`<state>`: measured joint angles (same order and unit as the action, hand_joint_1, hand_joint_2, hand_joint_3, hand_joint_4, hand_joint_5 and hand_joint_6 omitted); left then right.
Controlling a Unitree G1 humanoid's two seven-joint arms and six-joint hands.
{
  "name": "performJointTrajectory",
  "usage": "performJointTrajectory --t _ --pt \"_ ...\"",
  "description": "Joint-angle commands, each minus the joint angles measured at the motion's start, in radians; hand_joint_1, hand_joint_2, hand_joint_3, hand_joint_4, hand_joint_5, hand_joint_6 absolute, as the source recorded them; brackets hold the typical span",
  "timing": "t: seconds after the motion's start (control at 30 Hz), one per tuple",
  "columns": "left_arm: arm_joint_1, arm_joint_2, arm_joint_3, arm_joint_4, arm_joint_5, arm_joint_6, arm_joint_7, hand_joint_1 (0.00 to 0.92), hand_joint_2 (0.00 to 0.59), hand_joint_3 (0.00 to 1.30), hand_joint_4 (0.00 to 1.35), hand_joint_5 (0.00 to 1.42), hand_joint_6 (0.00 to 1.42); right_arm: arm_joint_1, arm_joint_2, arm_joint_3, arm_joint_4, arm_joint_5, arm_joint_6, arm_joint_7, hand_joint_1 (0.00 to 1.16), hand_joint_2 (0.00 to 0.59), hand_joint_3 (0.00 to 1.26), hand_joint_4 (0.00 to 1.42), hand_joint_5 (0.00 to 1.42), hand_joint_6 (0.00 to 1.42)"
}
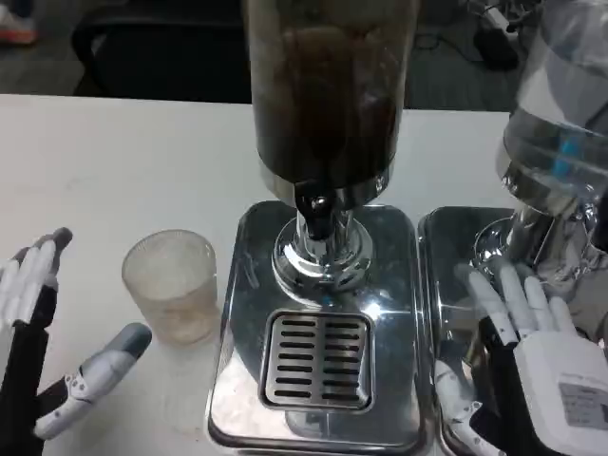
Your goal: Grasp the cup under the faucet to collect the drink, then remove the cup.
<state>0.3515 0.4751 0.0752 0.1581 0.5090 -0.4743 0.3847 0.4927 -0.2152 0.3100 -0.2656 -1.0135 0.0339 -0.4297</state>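
Right hand (532, 356) at 5 o'clock, fingers spread flat, holding nothing, resting over the second drip tray (446, 237). Left hand (47, 342) at 8 o'clock, fingers apart, empty. Cup (171, 285) stands upright on the table (114, 161) at 9 o'clock of the drain grate (316, 359), beside the main tray (237, 380), not under the faucet (318, 214). Cup looks empty, hard to tell. Dark drink dispenser (328, 85) at 12.

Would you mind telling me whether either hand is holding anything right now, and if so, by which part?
Nothing is held. The left hand is open beside the cup, apart from it; the right hand is open too.
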Motion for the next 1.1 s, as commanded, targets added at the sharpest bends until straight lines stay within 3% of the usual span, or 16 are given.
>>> performJointTrajectory --t 0.03,0.2,0.37,0.73,1.1 --pt "-0.129 0.002 -0.005 0.177 -0.098 -0.068 -0.061 0.0 0.067 0.0 0.0 0.0 0.0 -0.011 0.002 0.003 0.012 -0.006 0.007 -0.013 0.21 0.542 0.11 0.0 0.0 0.0" --pt "-0.259 0.0 -0.016 0.396 -0.156 -0.216 -0.078 0.0 0.004 0.0 0.0 0.0 0.0 -0.007 0.011 0.006 0.009 -0.008 0.015 -0.02 0.21 0.542 0.11 0.0 0.0 0.0" --pt "-0.364 0.016 -0.042 0.584 -0.14 -0.29 -0.088 0.0 0.0 0.0 0.0 0.0 0.0 -0.001 0.017 0.01 0.004 -0.011 0.024 -0.024 0.21 0.542 0.11 0.0 0.0 0.0" --pt "-0.47 -0.022 -0.12 0.751 -0.102 -0.306 -0.07 0.002 0.0 0.0 0.0 0.0 0.0 -0.003 0.021 0.013 0.001 -0.01 0.032 -0.022 0.21 0.542 0.12 0.0 0.0 0.01" --pt "-0.552 -0.049 -0.172 0.851 -0.106 -0.309 -0.053 0.165 0.016 0.0 0.0 0.0 0.0 0.007 0.029 0.022 -0.008 -0.012 0.043 -0.018 0.21 0.542 0.12 0.0 0.0 0.03"
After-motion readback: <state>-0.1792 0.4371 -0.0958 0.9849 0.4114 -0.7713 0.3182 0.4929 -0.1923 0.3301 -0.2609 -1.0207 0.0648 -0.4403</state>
